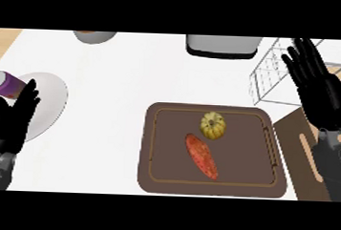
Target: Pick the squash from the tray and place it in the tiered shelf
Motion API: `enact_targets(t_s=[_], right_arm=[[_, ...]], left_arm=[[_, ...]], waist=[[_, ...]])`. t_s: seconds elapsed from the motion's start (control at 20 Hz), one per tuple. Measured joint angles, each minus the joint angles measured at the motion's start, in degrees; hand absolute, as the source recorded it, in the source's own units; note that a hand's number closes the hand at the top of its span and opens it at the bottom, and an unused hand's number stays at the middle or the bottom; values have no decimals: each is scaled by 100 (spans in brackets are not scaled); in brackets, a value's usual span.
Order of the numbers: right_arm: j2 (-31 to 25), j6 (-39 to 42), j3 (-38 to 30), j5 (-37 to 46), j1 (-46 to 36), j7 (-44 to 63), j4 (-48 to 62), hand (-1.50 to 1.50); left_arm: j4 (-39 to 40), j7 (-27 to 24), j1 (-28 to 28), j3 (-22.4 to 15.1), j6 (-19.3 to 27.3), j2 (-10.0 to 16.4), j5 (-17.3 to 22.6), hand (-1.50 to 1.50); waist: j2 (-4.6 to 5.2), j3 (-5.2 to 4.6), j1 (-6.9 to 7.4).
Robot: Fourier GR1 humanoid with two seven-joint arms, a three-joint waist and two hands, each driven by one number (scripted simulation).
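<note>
Brown tray (145,149) with squash (213,125) and reddish sweet potato (201,156)

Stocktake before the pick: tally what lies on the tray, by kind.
Ribbed round yellow squash: 1
Long orange-red sweet potato: 1
Total on the dark brown rectangular tray: 2

single head view, steeply down on counter (132,77), fairly near
</note>
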Motion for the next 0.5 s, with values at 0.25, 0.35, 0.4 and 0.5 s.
enact_targets(t_s=[0.25,0.35,0.4,0.5], right_arm=[[-753,-894,128,1418,33,332,-354,150],[-1295,-1166,148,2137,172,568,-265,150],[-1539,-1308,141,2459,310,767,-145,150],[-1758,-1720,145,2988,548,1260,-71,-150]], left_arm=[[84,11,244,-24,-124,-345,283,0],[102,68,328,-40,-167,-450,401,0],[114,92,376,-48,-186,-510,462,0],[127,141,449,-91,-243,-679,601,0]], waist=[[12,106,-188],[14,55,-359],[22,48,-445],[20,76,-521]])
